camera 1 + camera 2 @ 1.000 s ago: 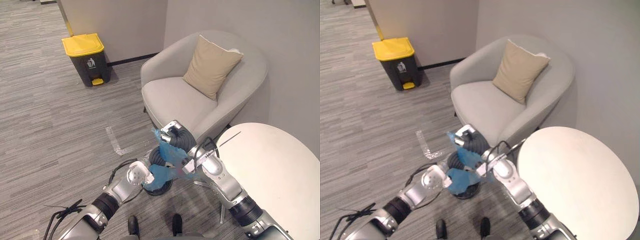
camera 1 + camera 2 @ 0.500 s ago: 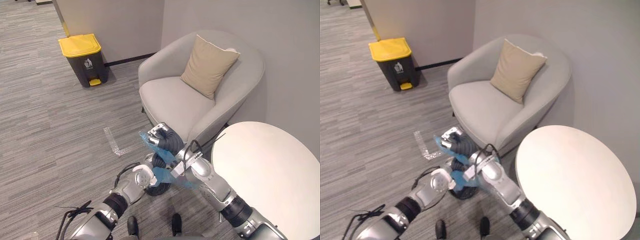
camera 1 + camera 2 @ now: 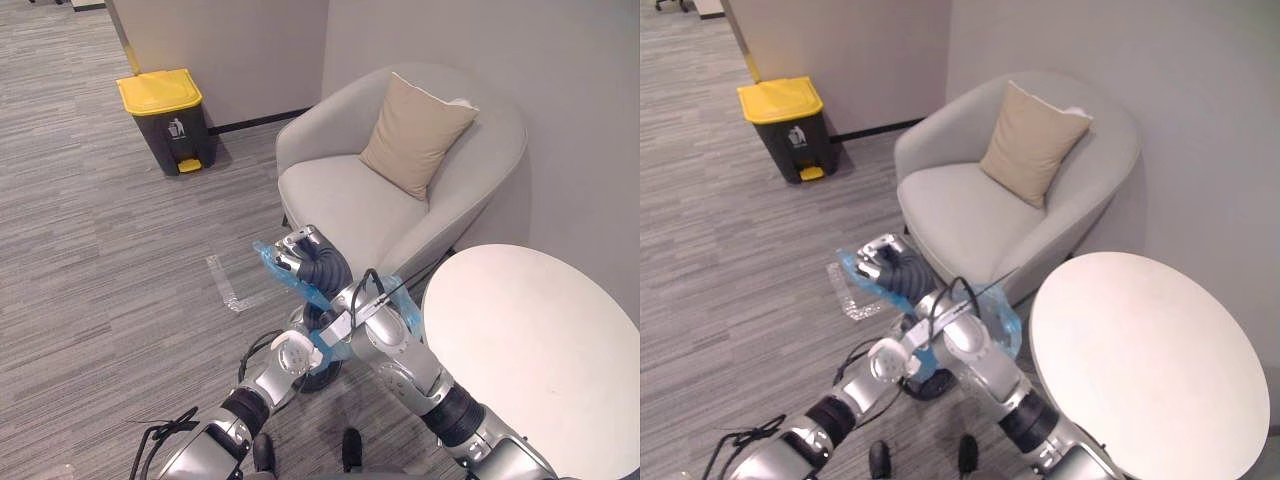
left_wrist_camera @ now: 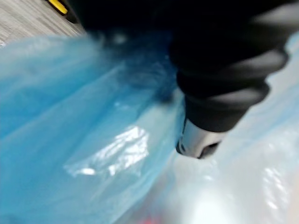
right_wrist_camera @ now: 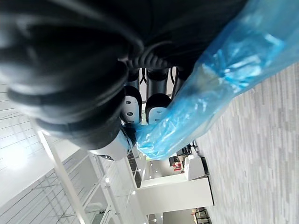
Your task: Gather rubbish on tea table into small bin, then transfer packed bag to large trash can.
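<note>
My right hand (image 3: 312,262) is raised above the floor beside the armchair, its fingers (image 5: 156,105) curled tight on the gathered top of a blue plastic rubbish bag (image 5: 224,70). The bag (image 3: 398,310) drapes back along my right forearm. Below it, my left hand (image 3: 288,357) is shut against the bag's lower part (image 4: 70,116), just over the small black bin (image 3: 322,378), which is mostly hidden behind both arms. The large trash can (image 3: 178,130), dark with a yellow lid, stands by the far wall. The round white tea table (image 3: 540,340) lies to the right.
A grey armchair (image 3: 350,200) with a beige cushion (image 3: 415,135) stands directly behind the hands, close to the table. A strip of clear tape (image 3: 225,282) marks the grey carpet, which runs open from the hands to the large can.
My right hand has lifted the bag's top higher and to the left. My left hand has curled shut on the bag's lower part. The camera shifted slightly.
</note>
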